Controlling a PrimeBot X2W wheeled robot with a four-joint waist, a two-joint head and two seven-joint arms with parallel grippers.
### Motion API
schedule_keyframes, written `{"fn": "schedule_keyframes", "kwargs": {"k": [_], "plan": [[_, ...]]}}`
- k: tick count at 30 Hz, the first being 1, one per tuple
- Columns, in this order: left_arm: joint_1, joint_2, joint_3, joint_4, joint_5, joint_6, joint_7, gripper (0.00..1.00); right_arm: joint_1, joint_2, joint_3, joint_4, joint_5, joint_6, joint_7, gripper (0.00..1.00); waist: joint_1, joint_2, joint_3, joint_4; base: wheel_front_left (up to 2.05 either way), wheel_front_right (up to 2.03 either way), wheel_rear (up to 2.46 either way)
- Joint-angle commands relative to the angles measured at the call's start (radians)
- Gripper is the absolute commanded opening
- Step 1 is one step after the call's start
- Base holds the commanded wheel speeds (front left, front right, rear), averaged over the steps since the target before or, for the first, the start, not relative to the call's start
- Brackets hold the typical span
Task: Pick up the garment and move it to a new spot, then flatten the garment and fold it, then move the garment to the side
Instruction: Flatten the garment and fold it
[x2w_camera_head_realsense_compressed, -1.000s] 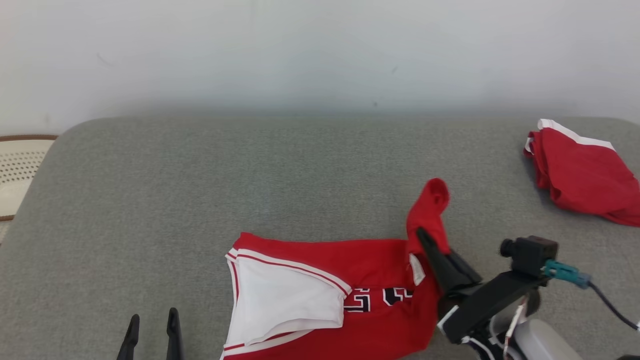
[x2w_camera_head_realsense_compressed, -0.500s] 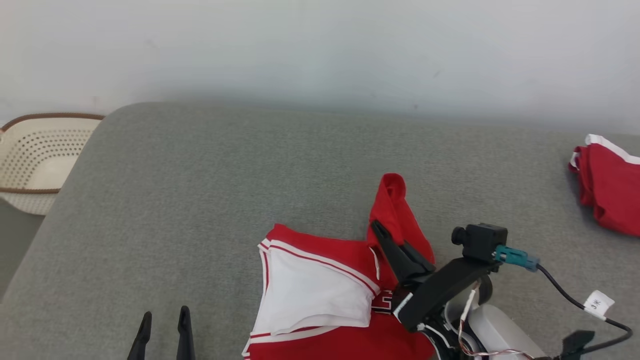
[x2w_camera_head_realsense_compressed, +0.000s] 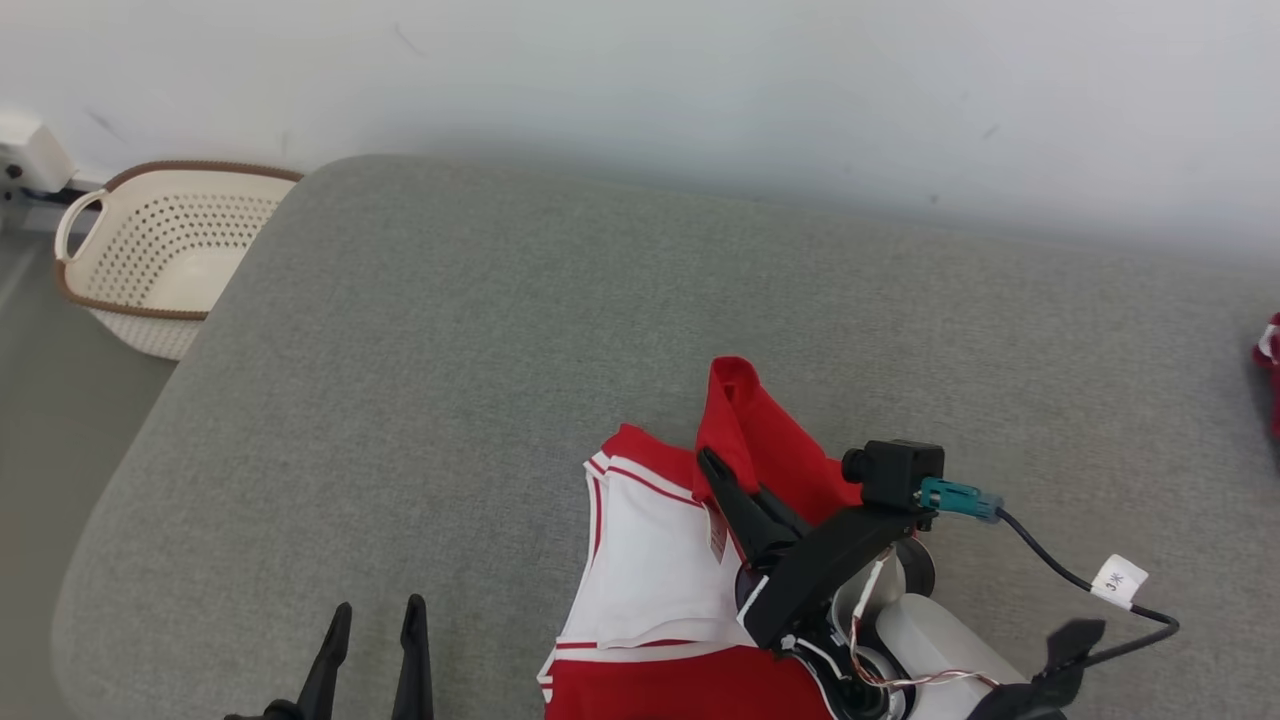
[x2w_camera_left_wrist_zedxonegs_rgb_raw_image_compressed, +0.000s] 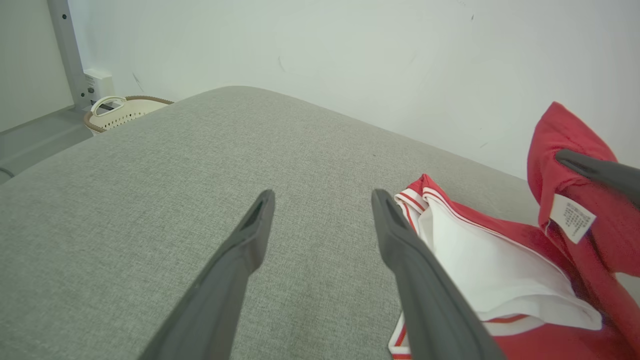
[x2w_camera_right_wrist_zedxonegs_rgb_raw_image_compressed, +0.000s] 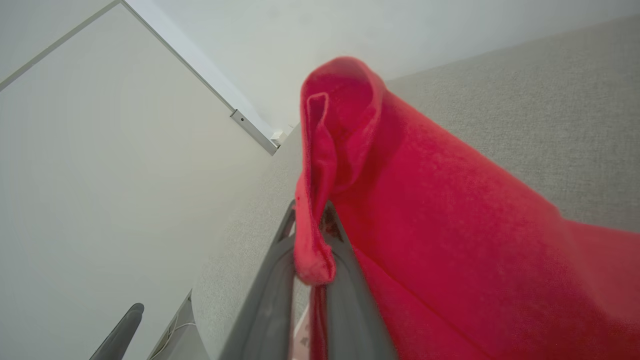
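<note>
Pinching garment (x2w_camera_head_realsense_compressed: 655, 560) fold w/ R claw (x2w_camera_head_realsense_compressed: 712, 468); garment's btm cut off.

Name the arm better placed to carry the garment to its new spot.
Right. The right gripper is shut on a raised red fold of the garment, so it can probably carry it straight away. The left gripper is open and holds nothing.

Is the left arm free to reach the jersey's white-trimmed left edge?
Probably yes: the open left gripper sits beside the red jersey, bare grey cushion between them; the right gripper pinches a raised fold farther off.
</note>
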Motion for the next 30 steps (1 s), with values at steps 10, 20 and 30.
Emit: {"fn": "schedule_keyframes", "kwargs": {"k": [10, 20, 30], "plan": [[-0.035, 0.001, -0.047, 0.012, -0.021, 0.009, -0.004, 1.0, -0.065, 0.034, 0.065, 0.147, 0.036, 0.0, -0.032, 0.0, 0.0, -0.0001, 0.036, 0.062, 0.0, 0.0, 0.0], [-0.048, 0.001, -0.056, 0.023, -0.03, 0.02, -0.004, 1.0, -0.112, 0.047, 0.128, 0.243, 0.076, 0.0, -0.075, 1.0, 0.0, -0.0001, 0.045, 0.074, 0.0, 0.0, 0.0], [-0.03, 0.001, -0.027, 0.023, -0.011, 0.02, -0.004, 1.0, -0.137, -0.019, 0.152, 0.154, 0.091, 0.0, -0.172, 1.0, 0.0, -0.0001, 0.024, 0.042, 0.0, 0.0, 0.0]]}}
